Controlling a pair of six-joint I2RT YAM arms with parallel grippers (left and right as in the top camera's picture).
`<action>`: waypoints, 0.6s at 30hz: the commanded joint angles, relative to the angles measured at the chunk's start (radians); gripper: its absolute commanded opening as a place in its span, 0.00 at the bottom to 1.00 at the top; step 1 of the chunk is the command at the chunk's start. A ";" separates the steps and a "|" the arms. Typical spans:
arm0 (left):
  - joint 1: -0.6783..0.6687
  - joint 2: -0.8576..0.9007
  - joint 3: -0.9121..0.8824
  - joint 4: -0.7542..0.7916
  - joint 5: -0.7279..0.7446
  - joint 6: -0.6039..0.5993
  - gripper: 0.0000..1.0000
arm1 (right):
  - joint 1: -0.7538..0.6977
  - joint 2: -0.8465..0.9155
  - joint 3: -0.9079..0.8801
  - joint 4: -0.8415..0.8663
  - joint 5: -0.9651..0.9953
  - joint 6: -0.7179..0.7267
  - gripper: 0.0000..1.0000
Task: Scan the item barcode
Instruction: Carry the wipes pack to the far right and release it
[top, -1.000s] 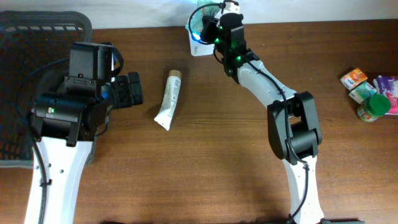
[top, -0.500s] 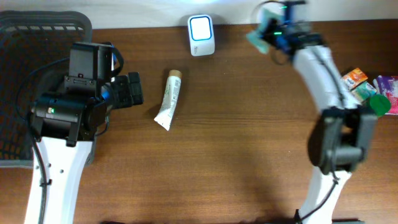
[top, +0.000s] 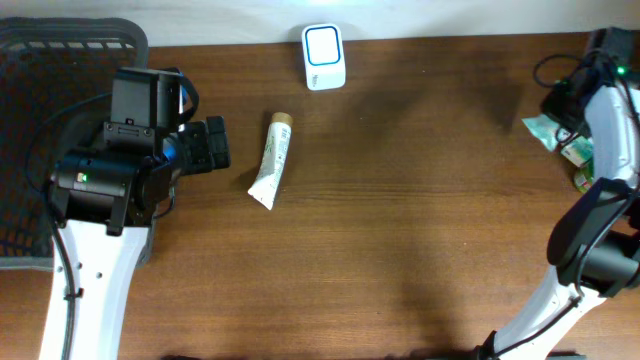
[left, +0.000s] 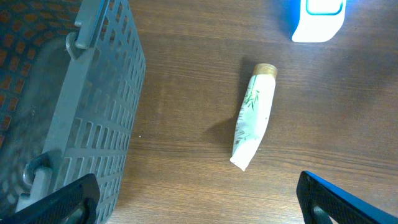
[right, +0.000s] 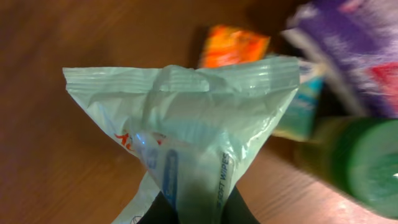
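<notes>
My right gripper (right: 196, 210) is shut on a pale green soft-wipes packet (right: 186, 124), pinching its lower end; no barcode shows on it. In the overhead view this packet (top: 541, 128) hangs at the far right edge, beside the right gripper (top: 562, 108). The white scanner (top: 324, 55) with a blue-lit window stands at the back middle, far from the packet. My left gripper (top: 212, 145) stays at the left, open and holding nothing. Its fingertips (left: 62, 202) frame bare wood in the left wrist view, with the scanner (left: 318, 18) at the top right.
A white tube (top: 272, 158) with leaf print lies between left gripper and scanner, also seen as the tube (left: 253, 115). A dark basket (top: 40, 60) fills the left. Under the packet sit an orange pack (right: 233, 46), a purple pack (right: 354, 43) and a green-capped bottle (right: 367, 162).
The right arm has swung from the scanner at the back middle across to the far right edge, carrying the wipes packet. The left arm has not moved.
</notes>
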 joint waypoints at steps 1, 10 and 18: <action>0.003 0.000 0.001 0.000 -0.014 0.015 0.99 | -0.042 -0.002 -0.006 0.007 0.055 -0.033 0.28; 0.003 0.000 0.001 0.000 -0.014 0.015 0.99 | -0.019 -0.002 -0.006 -0.002 -0.056 -0.034 0.92; 0.003 0.000 0.001 0.000 -0.014 0.015 0.99 | 0.125 -0.002 -0.037 -0.007 -0.545 -0.119 0.96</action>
